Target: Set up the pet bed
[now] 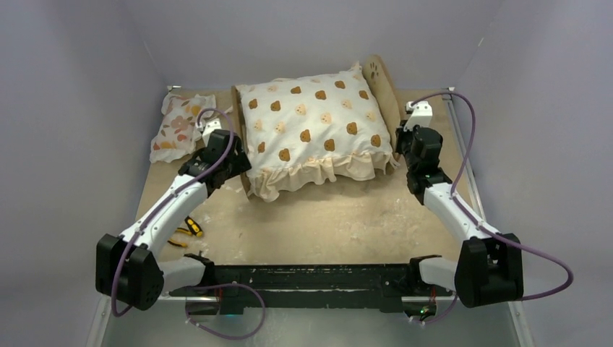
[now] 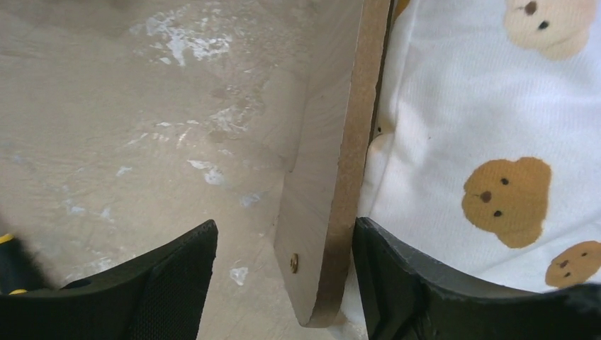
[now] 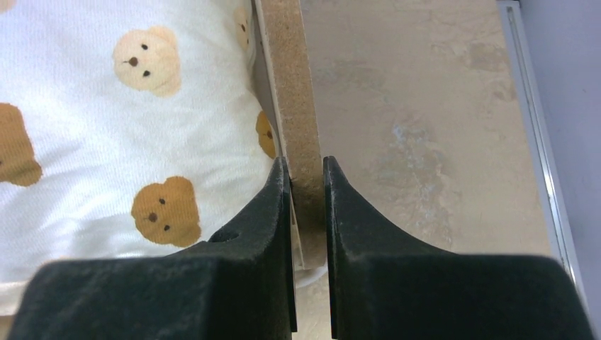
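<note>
Right tool (image 3: 307,177): clenched on the upright wooden board (image 3: 287,85) at the right end of the pet bed (image 1: 377,72), which sits far-centre on the surface (image 1: 325,217) under a bear-print cushion (image 1: 311,123). Left tool (image 2: 285,227): released, jaws straddling the opposite board (image 2: 340,142), not yet pinching. Frame judged light and stiff, best held by those board edges; cushion soft, liable to slip if tilted.

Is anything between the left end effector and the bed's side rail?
Nothing visible. The pet bed rail sits between the left end effector's open fingers; the bear-print cushion presses against the rail's inner face, beside one finger.
</note>
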Available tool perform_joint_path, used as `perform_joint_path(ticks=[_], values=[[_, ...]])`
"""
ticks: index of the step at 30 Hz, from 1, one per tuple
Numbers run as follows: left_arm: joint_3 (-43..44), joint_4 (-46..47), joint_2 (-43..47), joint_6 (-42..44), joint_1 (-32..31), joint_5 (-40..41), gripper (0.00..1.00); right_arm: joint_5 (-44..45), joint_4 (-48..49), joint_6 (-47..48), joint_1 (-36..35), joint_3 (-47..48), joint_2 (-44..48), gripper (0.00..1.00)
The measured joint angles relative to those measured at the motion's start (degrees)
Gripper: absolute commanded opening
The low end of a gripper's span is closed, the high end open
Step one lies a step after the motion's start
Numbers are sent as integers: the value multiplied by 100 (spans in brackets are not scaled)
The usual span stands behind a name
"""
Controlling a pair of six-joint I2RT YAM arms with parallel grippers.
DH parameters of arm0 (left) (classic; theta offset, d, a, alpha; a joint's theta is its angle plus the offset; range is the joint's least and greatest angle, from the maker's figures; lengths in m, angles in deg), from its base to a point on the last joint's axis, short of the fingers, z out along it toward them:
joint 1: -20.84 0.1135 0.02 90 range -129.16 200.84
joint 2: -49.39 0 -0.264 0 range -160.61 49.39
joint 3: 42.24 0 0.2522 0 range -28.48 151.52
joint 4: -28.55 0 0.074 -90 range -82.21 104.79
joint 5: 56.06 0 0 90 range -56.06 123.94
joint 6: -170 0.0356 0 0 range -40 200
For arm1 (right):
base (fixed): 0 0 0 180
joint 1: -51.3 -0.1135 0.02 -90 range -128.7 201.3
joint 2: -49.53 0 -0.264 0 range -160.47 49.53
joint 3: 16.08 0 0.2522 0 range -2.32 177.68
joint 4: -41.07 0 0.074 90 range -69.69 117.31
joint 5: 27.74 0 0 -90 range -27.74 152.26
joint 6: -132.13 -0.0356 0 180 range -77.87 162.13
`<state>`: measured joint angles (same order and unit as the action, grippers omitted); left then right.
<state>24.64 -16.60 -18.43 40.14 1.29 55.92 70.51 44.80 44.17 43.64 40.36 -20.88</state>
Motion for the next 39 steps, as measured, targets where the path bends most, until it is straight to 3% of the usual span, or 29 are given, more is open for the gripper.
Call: perform_joint_path(ticks=[6,8,11,14,20,25,30,35,39], values=[[111,562,-645,2,-31,-310,22,317,199,-199,-7,-214,129,0],[275,704,-876,31,-48,-372,12,363,251,-258,-17,-240,131,0],[538,850,-1224,334,-46,-393,7,463,289,-343,-22,-256,131,2],[671,1082,-1451,535,-46,-391,9,579,310,-387,-13,-282,157,9],[632,1427,-1521,743,-48,-330,46,752,162,-774,4,-315,411,52],[621,1681,-1419,737,-31,-85,60,844,168,-1049,101,-293,1102,73],[393,1582,-656,634,-81,48,62,511,195,-1266,-98,-201,1639,77],[-238,1502,308,393,-686,391,62,417,501,-1209,-1606,-201,1572,79],[-872,1327,793,186,-994,402,62,424,1078,-997,-2973,-280,870,77]])
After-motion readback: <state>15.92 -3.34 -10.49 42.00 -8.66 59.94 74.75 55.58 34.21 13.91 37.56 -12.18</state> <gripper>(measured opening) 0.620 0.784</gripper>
